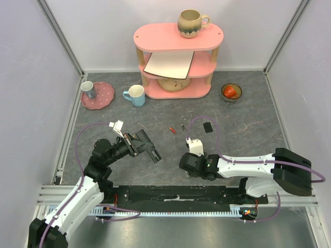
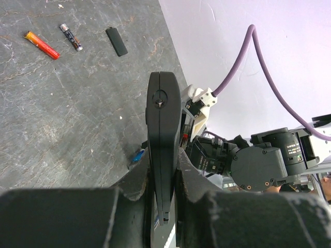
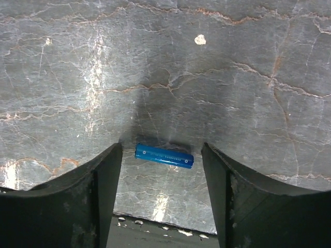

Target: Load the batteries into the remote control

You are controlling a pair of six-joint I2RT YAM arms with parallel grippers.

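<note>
Remote (image 2: 163, 129), slim black bar, up off table (image 2: 77, 113), on its edge, held in left gripper (image 2: 163, 181), blue batt (image 3: 164, 156) flat on table, alone, red-orange batt (image 2: 41, 45) & dark batt (image 2: 70, 37) flat, side by side, well apart from blue one

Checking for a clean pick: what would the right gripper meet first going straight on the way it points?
Probably the blue battery, lying on the table between the open fingers of the right gripper; the fingers themselves would land on the table either side. Depth is unclear.
</note>
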